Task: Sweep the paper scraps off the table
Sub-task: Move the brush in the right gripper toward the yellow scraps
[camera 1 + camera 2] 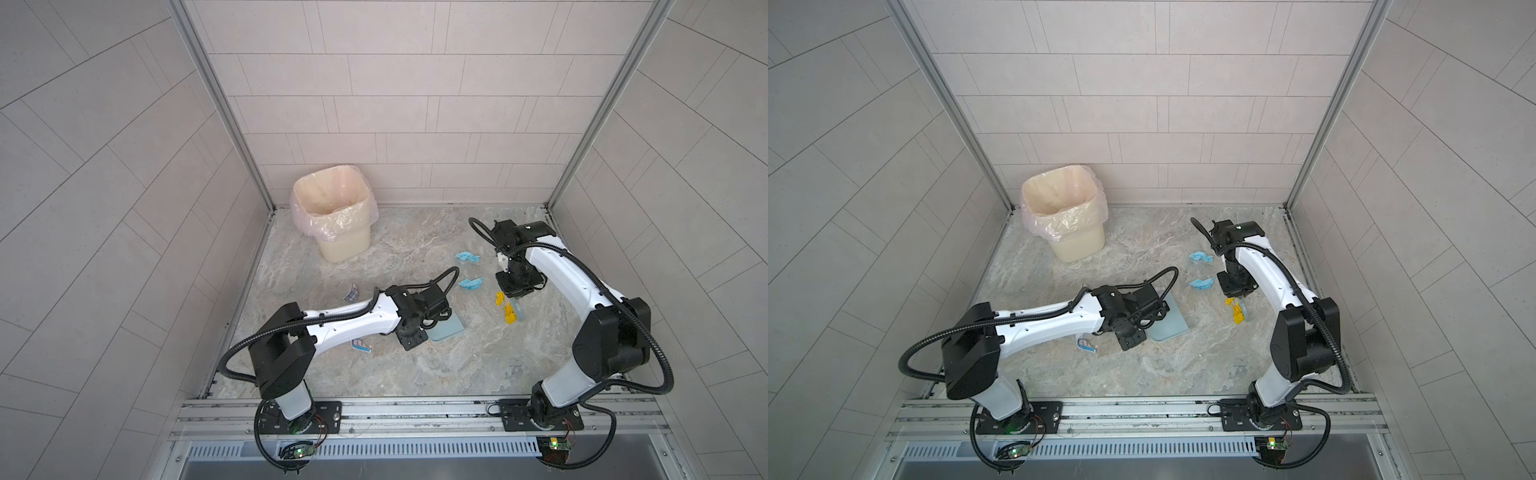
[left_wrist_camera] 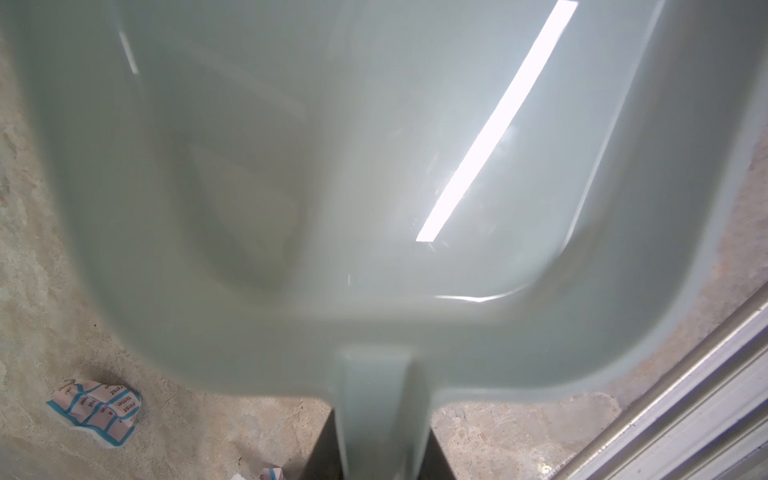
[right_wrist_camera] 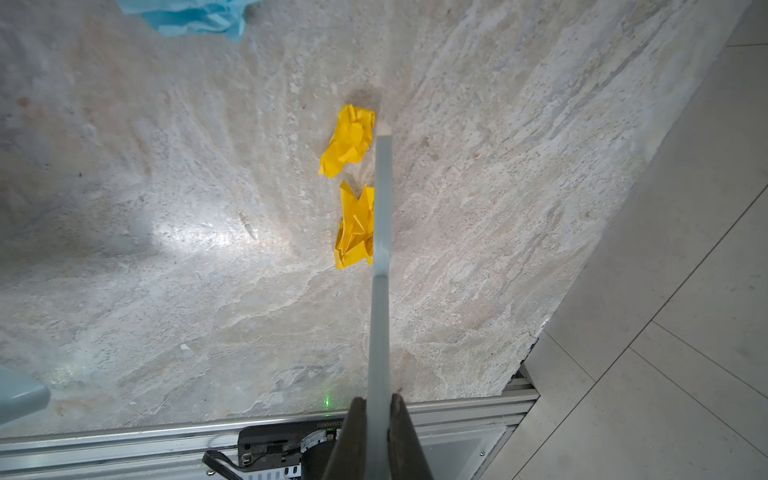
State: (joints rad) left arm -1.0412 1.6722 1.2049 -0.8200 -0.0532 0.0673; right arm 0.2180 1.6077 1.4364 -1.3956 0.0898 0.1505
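My left gripper (image 2: 380,449) is shut on the handle of the pale blue dustpan (image 2: 374,166), which lies flat on the table (image 1: 415,365) mid-scene (image 1: 451,330). My right gripper (image 3: 379,419) is shut on the pale blue brush (image 3: 380,291), held downward to the right (image 1: 517,309). Two yellow paper scraps (image 3: 349,139) (image 3: 355,226) lie against the brush's left side. Two light blue scraps (image 1: 467,257) (image 1: 471,283) sit between dustpan and brush, farther back. Two grid-print scraps (image 1: 352,294) (image 1: 360,345) lie beside the left arm; one shows near the pan (image 2: 95,411).
A cream bin (image 1: 332,216) with a plastic liner stands at the back left by the wall. Tiled walls close three sides. A metal rail (image 1: 415,409) with both arm bases runs along the front edge.
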